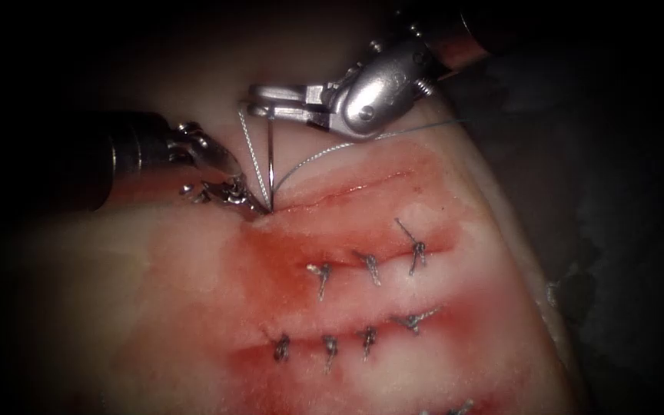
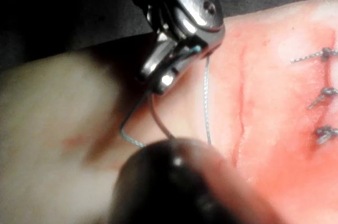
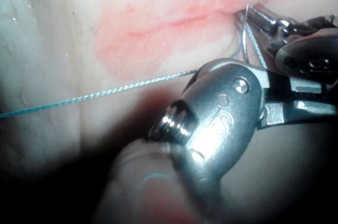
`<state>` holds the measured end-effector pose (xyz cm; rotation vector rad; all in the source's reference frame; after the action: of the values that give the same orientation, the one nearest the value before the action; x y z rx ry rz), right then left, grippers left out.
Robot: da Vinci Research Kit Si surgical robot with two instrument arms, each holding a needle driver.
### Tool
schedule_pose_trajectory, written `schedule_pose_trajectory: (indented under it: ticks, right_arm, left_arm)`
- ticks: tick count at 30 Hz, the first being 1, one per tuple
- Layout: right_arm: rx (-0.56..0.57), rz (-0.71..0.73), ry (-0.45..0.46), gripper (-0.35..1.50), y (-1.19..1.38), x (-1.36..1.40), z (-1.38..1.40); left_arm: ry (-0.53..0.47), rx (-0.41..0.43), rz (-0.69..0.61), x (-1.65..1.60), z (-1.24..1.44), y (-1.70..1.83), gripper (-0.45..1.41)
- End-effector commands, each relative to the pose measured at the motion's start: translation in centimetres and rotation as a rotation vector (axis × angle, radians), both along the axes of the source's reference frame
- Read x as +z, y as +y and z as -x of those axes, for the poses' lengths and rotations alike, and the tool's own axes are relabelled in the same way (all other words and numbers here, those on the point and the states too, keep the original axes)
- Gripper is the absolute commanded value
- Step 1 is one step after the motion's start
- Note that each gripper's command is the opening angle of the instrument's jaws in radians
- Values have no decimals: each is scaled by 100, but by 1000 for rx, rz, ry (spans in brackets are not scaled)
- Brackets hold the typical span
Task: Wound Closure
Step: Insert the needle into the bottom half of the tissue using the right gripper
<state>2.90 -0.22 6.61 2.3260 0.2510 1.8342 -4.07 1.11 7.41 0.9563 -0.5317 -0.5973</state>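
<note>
Right tool (image 1: 264, 98): clamped needle (image 1: 270, 154) top, frame centre | needle: upright, tip at cut (image 1: 332, 198) left end | left tool (image 1: 244, 201): nearer tip, grip unclear | thread (image 1: 324, 154): trailed right

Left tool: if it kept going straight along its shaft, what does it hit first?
Likely the needle where it meets the tissue at the cut's left end: the left tool's tips sit right there. The right tool holds the needle higher up. Depth is uncertain.

Cut's left end (image 1: 270, 211) crowded — both hands, needle (image 1: 270, 165), thread (image 1: 324, 154) — sutured tissue (image 1: 439, 307) to the right open
</note>
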Motion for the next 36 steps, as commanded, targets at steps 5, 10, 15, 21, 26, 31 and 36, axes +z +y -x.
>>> schedule_pose_trajectory:
  ticks: [5,10,15,21,26,31,36]
  right_arm:
    - [3,13,6,-35,4,1,-8]
    - [6,27,8,-35,7,-2,-8]
    - [6,51,14,-35,10,-7,-8]
    - [-5,56,22,-35,10,-8,-8]
    - [-10,58,22,-35,9,-7,-8]
    - [-11,59,22,-35,8,-6,-9]
    - [-12,67,24,-35,6,-4,-8]
  left_arm:
    - [-15,-6,-72,-5,7,22,-45]
    - [-43,-8,-127,-1,10,17,-45]
    - [-32,24,-149,5,23,8,-45]
    - [-36,62,-152,13,30,9,-45]
    - [-40,92,-166,11,28,14,-45]
    - [-39,89,-169,6,26,18,-45]
    - [-36,88,-172,5,22,16,-45]
